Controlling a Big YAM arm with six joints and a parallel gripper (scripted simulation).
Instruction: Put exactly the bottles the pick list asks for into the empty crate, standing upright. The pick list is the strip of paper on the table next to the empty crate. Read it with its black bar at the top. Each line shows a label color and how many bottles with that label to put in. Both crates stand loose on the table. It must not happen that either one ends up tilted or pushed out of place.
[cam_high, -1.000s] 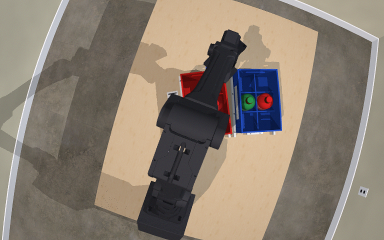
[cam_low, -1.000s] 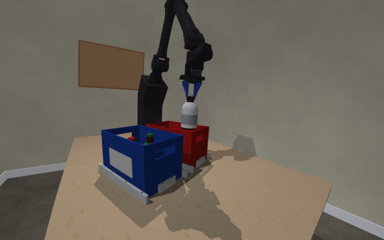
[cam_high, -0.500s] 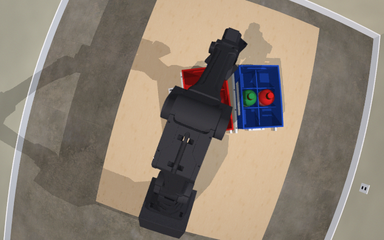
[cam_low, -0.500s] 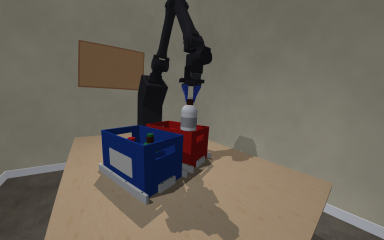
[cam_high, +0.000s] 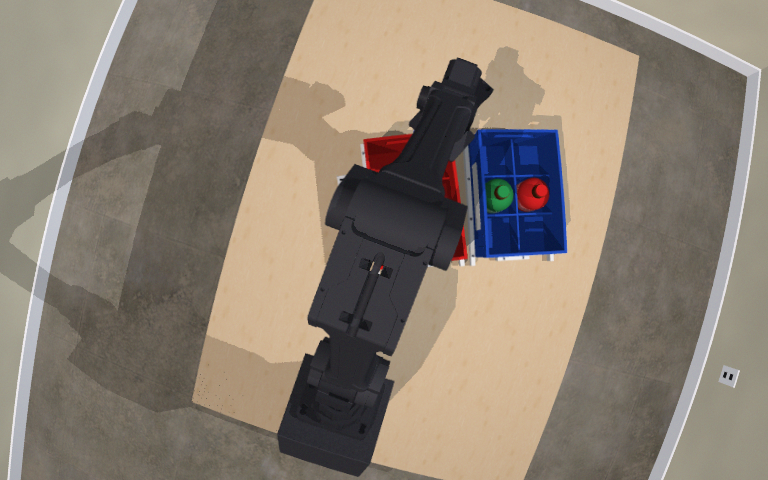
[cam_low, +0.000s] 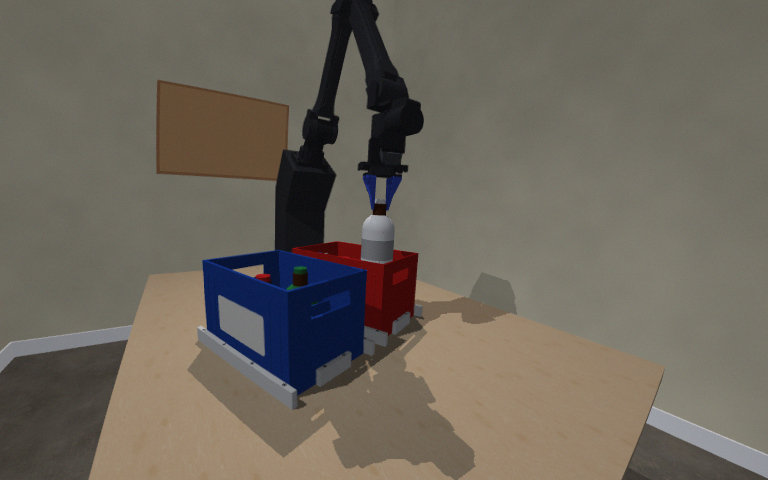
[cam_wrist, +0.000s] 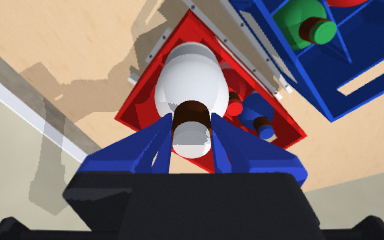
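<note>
The gripper (cam_low: 381, 208) (cam_wrist: 191, 119) is clamped on the brown neck of the white bottle (cam_low: 377, 238) (cam_wrist: 192, 82), held upright over the red crate (cam_low: 400, 294) (cam_wrist: 131, 111). A red-capped bottle (cam_wrist: 234, 107) and a blue bottle (cam_wrist: 257, 109) stand in that crate. The blue crate (cam_high: 561, 195) (cam_low: 327, 333) (cam_wrist: 311, 96), just beside it, holds a green bottle (cam_high: 500, 195) (cam_low: 300, 277) (cam_wrist: 302, 22) and a red bottle (cam_high: 532, 195) (cam_low: 262, 277) in adjoining middle compartments. Both crates sit level.

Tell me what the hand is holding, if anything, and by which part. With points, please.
The hand (cam_low: 380, 208) (cam_wrist: 191, 119) holds the white bottle (cam_low: 377, 240) (cam_wrist: 191, 82) by its brown neck, just below the cap (cam_wrist: 191, 145).
</note>
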